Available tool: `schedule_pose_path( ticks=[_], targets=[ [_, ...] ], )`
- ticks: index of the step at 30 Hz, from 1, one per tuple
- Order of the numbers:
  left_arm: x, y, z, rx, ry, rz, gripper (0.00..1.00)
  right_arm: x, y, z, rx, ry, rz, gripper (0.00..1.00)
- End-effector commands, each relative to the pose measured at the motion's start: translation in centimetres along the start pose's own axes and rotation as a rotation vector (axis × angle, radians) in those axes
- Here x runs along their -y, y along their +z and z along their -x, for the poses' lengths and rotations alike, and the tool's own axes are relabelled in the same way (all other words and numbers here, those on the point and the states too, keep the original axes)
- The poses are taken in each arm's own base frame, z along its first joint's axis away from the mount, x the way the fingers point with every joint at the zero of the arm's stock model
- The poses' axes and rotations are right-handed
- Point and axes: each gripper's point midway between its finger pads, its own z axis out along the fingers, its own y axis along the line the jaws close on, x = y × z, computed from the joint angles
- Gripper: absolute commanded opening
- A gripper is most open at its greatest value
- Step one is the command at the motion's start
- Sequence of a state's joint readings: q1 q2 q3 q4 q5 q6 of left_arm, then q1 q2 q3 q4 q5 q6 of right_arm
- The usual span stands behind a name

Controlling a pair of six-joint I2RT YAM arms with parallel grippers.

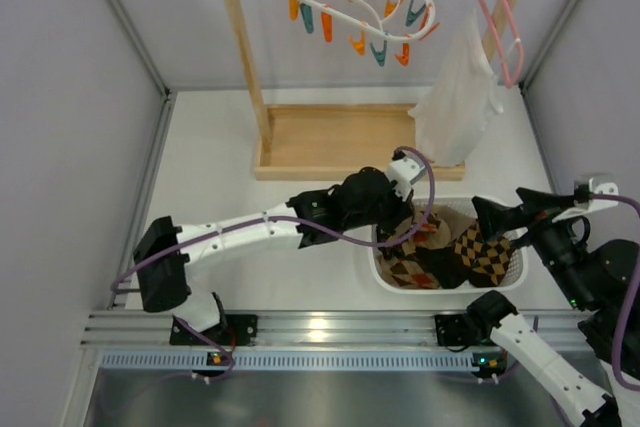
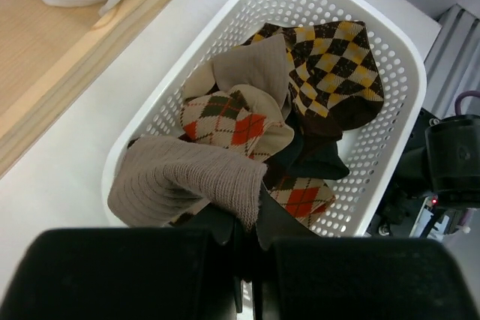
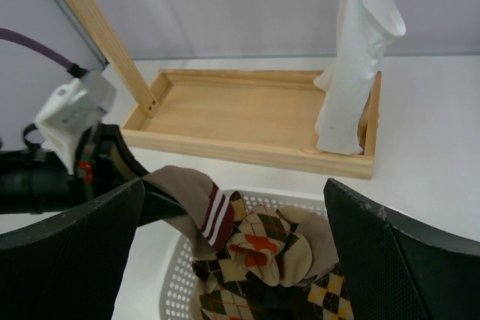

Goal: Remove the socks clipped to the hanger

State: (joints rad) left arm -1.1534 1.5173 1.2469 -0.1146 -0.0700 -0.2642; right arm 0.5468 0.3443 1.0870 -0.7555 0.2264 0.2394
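Note:
The white ring hanger (image 1: 362, 2) hangs from the wooden rack's bar, its orange and teal clips empty. Several argyle, tan and black socks (image 1: 450, 252) lie in a white basket (image 1: 448, 287); they also show in the left wrist view (image 2: 300, 103) and the right wrist view (image 3: 270, 249). My left gripper (image 1: 400, 232) is shut on a tan ribbed sock (image 2: 195, 177) with maroon stripes (image 3: 214, 215), held over the basket's left edge. My right gripper (image 1: 505, 217) is open and empty at the basket's right side.
The wooden rack's tray base (image 1: 335, 142) stands behind the basket. A white garment (image 1: 460, 102) hangs from a pink wire hanger (image 1: 500, 17) at the right. Grey walls enclose the white table; an aluminium rail (image 1: 320, 327) runs along the near edge.

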Motion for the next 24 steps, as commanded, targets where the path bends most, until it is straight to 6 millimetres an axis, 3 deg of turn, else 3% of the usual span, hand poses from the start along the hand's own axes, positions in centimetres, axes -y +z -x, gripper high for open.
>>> schedule_pose_path(
  ticks=[1, 11, 18, 20, 21, 22, 24],
  targets=[
    [1.0, 1.6, 0.3, -0.057, 0.080, 0.002, 0.00, 0.3, -1.9, 1.4, 0.042, 0.019, -0.002, 0.99],
    [4.3, 7.7, -2.9, -0.202, 0.226, -0.049, 0.00, 0.5, -2.9, 1.3, 0.050, 0.021, 0.005, 0.99],
    [7.0, 11.5, -7.6, -0.292, 0.229, -0.115, 0.00, 0.2, -4.0, 1.8, 0.080, 0.038, 0.033, 0.99],
    [7.2, 12.7, -9.5, -0.328, 0.216, -0.123, 0.00, 0.0, -4.0, 1.8, 0.082, 0.045, 0.048, 0.99],
    [7.4, 13.1, -9.4, -0.326, 0.210, -0.122, 0.00, -0.1, -4.0, 1.7, 0.081, 0.046, 0.053, 1.00],
    [7.3, 13.9, -11.0, -0.356, 0.202, -0.128, 0.00, -0.2, -4.0, 1.6, 0.078, 0.046, 0.058, 0.99],
    [7.3, 14.6, -11.8, -0.370, 0.195, -0.130, 0.00, -0.3, -3.7, 1.3, 0.068, 0.047, 0.064, 0.99]
  ],
)
